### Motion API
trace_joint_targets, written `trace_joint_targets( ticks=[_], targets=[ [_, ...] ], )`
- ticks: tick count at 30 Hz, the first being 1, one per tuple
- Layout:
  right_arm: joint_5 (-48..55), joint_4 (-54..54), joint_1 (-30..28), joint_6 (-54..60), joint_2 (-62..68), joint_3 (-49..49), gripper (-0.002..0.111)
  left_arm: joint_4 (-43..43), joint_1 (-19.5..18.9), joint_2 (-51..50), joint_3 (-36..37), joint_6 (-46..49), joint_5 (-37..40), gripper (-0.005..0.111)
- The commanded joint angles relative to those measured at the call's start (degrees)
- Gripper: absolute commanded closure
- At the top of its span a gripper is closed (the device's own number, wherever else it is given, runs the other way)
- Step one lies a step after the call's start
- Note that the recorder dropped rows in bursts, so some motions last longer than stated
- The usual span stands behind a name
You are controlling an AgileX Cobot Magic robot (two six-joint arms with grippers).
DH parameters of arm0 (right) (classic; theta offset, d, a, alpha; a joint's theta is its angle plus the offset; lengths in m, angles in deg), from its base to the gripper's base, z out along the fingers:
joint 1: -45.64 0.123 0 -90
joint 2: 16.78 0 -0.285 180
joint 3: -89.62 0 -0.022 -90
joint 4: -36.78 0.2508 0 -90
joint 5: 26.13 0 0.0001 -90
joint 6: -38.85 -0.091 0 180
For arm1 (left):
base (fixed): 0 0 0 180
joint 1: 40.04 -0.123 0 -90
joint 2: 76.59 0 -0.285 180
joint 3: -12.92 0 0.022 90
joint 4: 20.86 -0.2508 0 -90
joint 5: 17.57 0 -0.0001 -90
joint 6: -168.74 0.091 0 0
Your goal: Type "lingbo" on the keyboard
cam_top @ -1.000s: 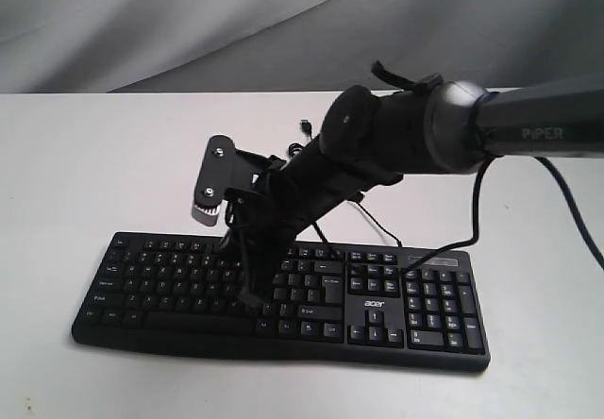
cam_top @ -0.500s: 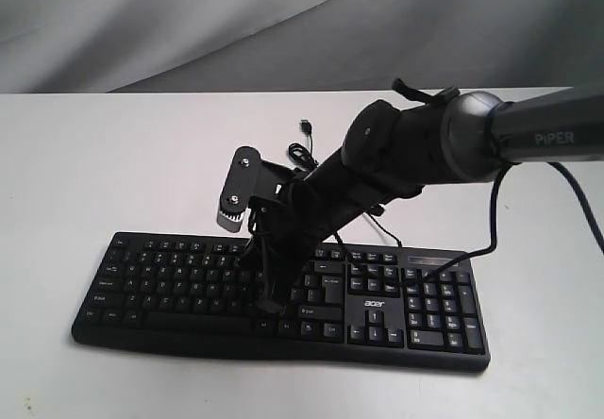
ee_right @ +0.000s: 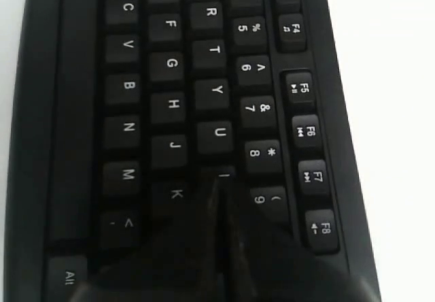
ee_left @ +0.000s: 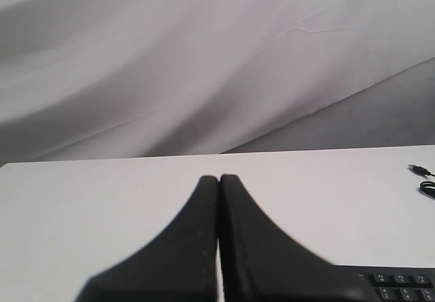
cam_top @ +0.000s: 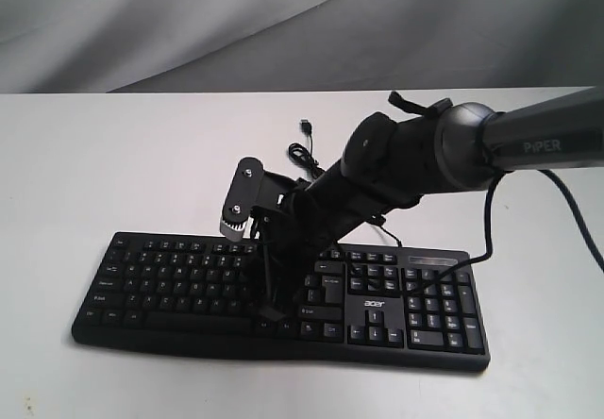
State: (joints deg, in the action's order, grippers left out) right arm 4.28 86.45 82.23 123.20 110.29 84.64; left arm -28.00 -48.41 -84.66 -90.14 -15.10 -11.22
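One keyboard [cam_top: 170, 282] — black, wide, white-lettered — sits low in frame. Two claws, both pinched together: right gripper [ee_right: 219, 183] at the I key [ee_right: 225, 173], left gripper [ee_left: 219, 179] clear of it.

The keyboard [cam_top: 179, 287] is black plastic, matt, with white printed legends. The table [cam_top: 113, 164] looks smooth, matt white. The backdrop [cam_top: 189, 23] is grey cloth (softly creased). The arm [cam_top: 538, 136] has a dull satin sheen — dark plastic or metal, unclear.

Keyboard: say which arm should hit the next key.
Right. The right gripper, shut, hangs over the keyboard with its tip at the I key. The left gripper, also shut, is absent from the exterior view, and its own view catches only a corner of the keys.
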Motion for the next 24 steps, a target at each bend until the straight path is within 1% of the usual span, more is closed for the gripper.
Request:
trace_joint_targets(
  ticks=[1,24],
  targets=[
    [-0.1,0.2,-0.6,0.5,-0.1,-0.2,0.108,0.0,0.4,0.3,0.3,-0.1,-0.6,0.106],
    [2.0,-1.4,-0.6,0.6,-0.1,-0.2,0.108,0.0,0.4,0.3,0.3,-0.1,-0.6,0.106]
  ],
)
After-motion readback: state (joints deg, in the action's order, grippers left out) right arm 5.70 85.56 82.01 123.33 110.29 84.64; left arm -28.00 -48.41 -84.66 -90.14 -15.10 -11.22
